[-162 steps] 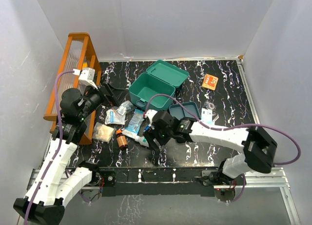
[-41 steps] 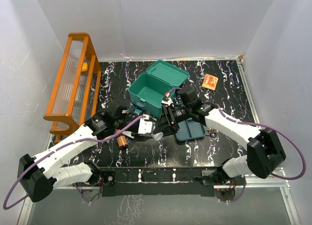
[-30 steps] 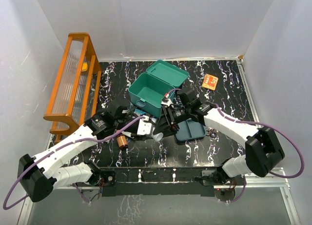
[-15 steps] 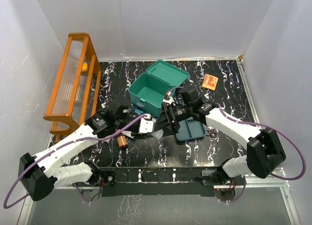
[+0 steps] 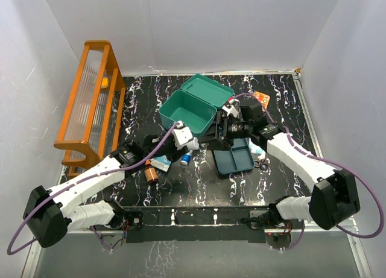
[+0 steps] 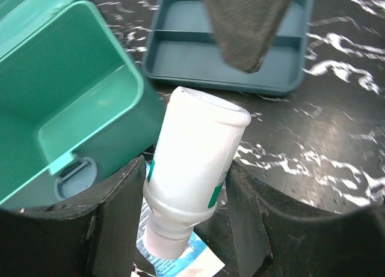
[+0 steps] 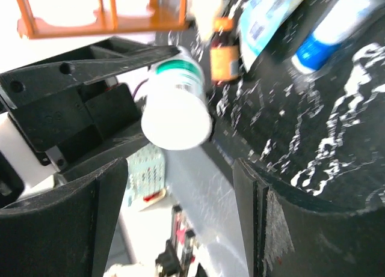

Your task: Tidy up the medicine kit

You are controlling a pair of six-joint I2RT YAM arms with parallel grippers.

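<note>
The medicine kit's teal box (image 5: 187,111) stands open with its lid (image 5: 208,88) tipped back, and its tray insert (image 5: 236,161) lies to the right on the table. My left gripper (image 5: 187,142) is shut on a white bottle with a green label (image 6: 194,163), held tilted just in front of the box (image 6: 66,103) and near the tray (image 6: 228,60). My right gripper (image 5: 221,129) is open and holds nothing. It faces the bottle's round end (image 7: 176,119), with a gap between them. One right fingertip (image 6: 246,24) hangs over the tray.
An orange wooden rack (image 5: 90,103) stands along the left edge. An amber bottle (image 5: 151,172), a blue-capped tube (image 5: 186,159) and flat packets (image 5: 161,163) lie in front of the box. An orange packet (image 5: 260,98) is at the back right.
My right gripper has opened, let go of the white bottle and drawn back to the right. The left gripper has carried the bottle up toward the box.
</note>
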